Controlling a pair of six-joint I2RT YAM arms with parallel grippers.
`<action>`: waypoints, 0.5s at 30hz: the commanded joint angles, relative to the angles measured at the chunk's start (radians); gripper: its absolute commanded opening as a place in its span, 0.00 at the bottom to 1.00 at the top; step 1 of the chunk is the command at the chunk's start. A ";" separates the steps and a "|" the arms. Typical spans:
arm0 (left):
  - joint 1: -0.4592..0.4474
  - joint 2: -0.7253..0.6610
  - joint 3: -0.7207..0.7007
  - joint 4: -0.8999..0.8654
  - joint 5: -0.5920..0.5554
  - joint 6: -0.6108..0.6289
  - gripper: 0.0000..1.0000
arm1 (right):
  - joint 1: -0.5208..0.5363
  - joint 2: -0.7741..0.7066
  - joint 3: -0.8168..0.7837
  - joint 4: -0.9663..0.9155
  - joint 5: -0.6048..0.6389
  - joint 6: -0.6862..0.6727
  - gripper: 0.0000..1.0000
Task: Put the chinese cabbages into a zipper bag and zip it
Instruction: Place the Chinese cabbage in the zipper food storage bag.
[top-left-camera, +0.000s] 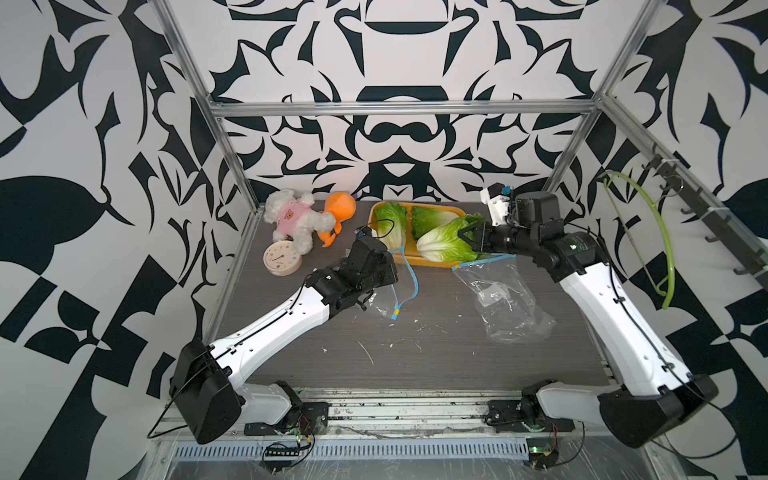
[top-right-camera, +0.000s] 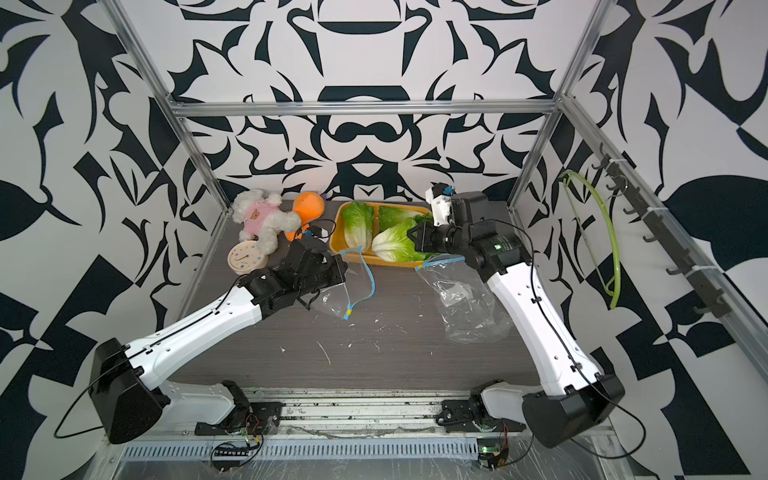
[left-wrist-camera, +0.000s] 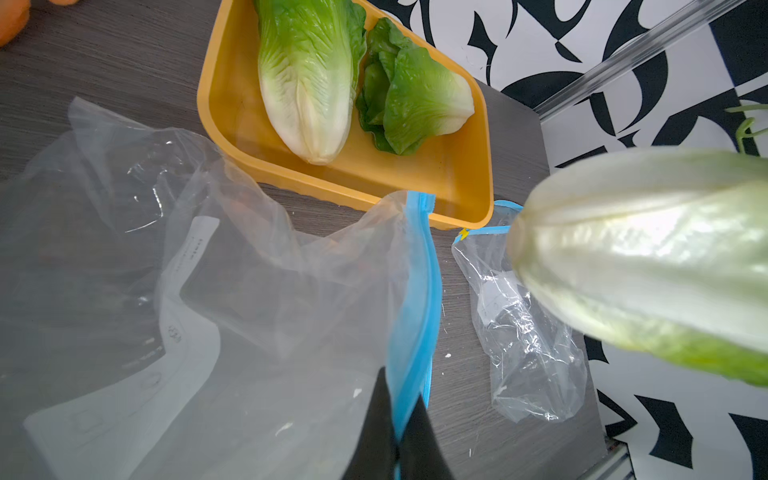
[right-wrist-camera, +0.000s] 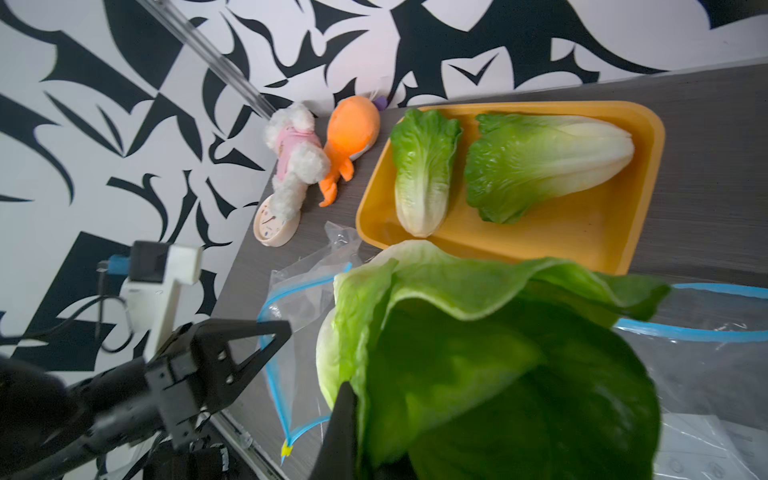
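My left gripper (left-wrist-camera: 401, 403) is shut on the blue zipper strip (left-wrist-camera: 419, 291) of a clear zipper bag (left-wrist-camera: 249, 291), which hangs open from it down to the table; a top view also shows the left gripper (top-left-camera: 390, 255). My right gripper (top-left-camera: 467, 235) is shut on the leafy green end of one chinese cabbage (top-left-camera: 440, 245), held over the tray's front edge with its pale base toward the left arm. In the right wrist view only one of its fingers (right-wrist-camera: 343, 415) shows beside the leaves. Two more cabbages (top-left-camera: 390, 226) (top-left-camera: 432, 218) lie in the yellow tray (top-left-camera: 415, 204).
A second crumpled clear bag (top-left-camera: 507, 299) with a blue zipper lies on the table under the right arm. A white plush dog (top-left-camera: 297, 222), an orange plush (top-left-camera: 338, 208) and a small round clock (top-left-camera: 280, 259) sit at the back left. A green hanger (top-left-camera: 660, 232) hangs on the right rail.
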 joint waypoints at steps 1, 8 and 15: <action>0.004 -0.021 0.013 0.019 0.017 -0.001 0.00 | 0.043 -0.049 -0.030 0.031 -0.025 0.028 0.00; 0.004 -0.015 0.035 0.012 0.026 0.006 0.00 | 0.113 -0.038 -0.131 0.159 -0.101 0.089 0.00; 0.004 -0.021 0.051 0.000 0.024 0.011 0.00 | 0.158 0.005 -0.218 0.242 -0.146 0.092 0.00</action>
